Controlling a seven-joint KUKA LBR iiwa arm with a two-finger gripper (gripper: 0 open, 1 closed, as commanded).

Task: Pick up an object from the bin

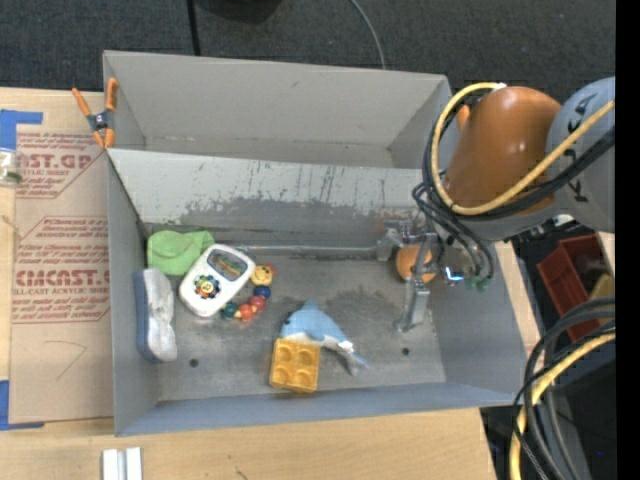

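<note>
- Orange thing (408, 262), small and rounded, sits toward the right end of the bin's (300, 183) back wall. The robot's metal covers part of it, so I can't say for sure what it is.
- From where I stand it looks light, hard and smooth, the sort that would roll or squirt out of a pinch. I'd take it low down, across its widest part.
- The gripper (408, 320) hangs over the right part of the bin floor, its tips at or near the floor, just in front of the orange thing.
- Whether the fingers are spread or closed I cannot tell, as they line up one behind the other from this side. Nor can I tell whether the orange thing is between them or merely behind.
- Next nearest is a blue soft toy (315, 326) toward the middle of the front wall, touching a yellow studded block (295, 364). The toy would likely squash, while the block looks stiff, with flat sides to grip.
- A green lump (178, 249) and a white toy phone (215, 278) lie by the left wall, side by side.
</note>
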